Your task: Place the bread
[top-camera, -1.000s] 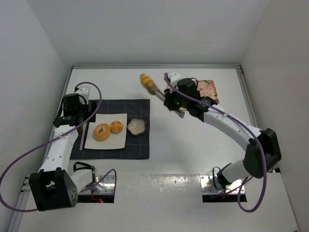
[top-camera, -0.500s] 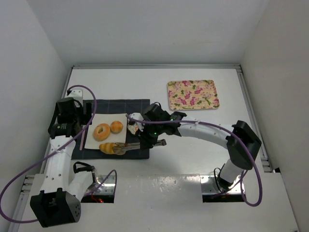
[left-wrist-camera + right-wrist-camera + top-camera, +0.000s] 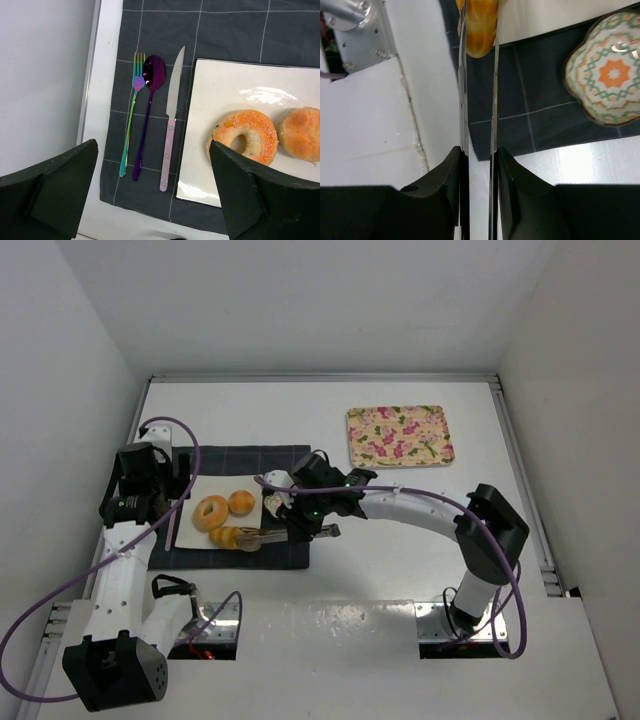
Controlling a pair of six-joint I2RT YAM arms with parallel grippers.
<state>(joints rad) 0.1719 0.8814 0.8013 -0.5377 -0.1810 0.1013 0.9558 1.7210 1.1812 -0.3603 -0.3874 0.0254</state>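
Note:
The bagel (image 3: 210,512) and the round bun (image 3: 241,502) lie on the white plate (image 3: 193,485). My right gripper (image 3: 305,527) is shut on metal tongs (image 3: 268,535). The tongs pinch the ridged roll (image 3: 228,538) at the plate's front edge. In the right wrist view the roll (image 3: 480,20) sits between the tong blades (image 3: 494,75), over the plate's edge (image 3: 560,12); my right gripper (image 3: 479,155) clamps the blades. My left gripper (image 3: 152,165) is open and empty above the cutlery, left of the bagel (image 3: 245,136) and the bun (image 3: 301,132).
The plate rests on a dark checked mat (image 3: 290,462). A fork (image 3: 131,110), spoon (image 3: 150,100) and knife (image 3: 172,120) lie left of the plate. A scalloped dish (image 3: 610,75) sits right of it. A floral tray (image 3: 400,435) is at the back right.
My right arm has swung from the back centre down to the plate with the tongs and roll. In the last half second the roll has shifted slightly back and a touch right. My left gripper has hardly moved.

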